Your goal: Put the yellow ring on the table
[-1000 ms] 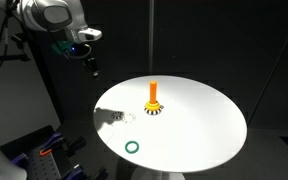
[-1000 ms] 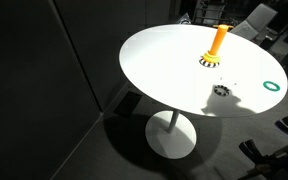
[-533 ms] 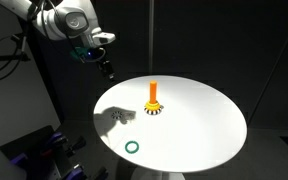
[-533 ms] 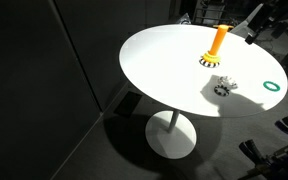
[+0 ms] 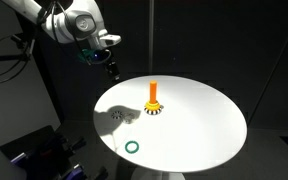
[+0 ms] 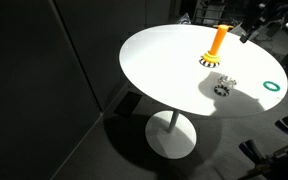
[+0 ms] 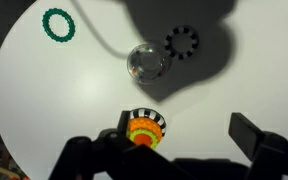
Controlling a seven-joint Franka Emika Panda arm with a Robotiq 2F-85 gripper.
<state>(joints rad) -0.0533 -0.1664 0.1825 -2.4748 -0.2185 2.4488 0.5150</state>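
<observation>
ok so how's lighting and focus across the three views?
In both exterior views the room is near black and the white table is brightly lit, nearly blown out, with a hard shadow near the orange peg. Wrist view: a large dark shadow covers the table's upper part, and the gripper is a dark, out-of-focus silhouette along the bottom edge.

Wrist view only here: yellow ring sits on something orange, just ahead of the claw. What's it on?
Observer: An orange peg standing upright. The yellow ring sits low on it, just above the striped base, so most of the peg rises above the ring.
Operator: Claw height?
Observer: The claw hangs in the air well above the table, off to one side of the peg and touching nothing.
</observation>
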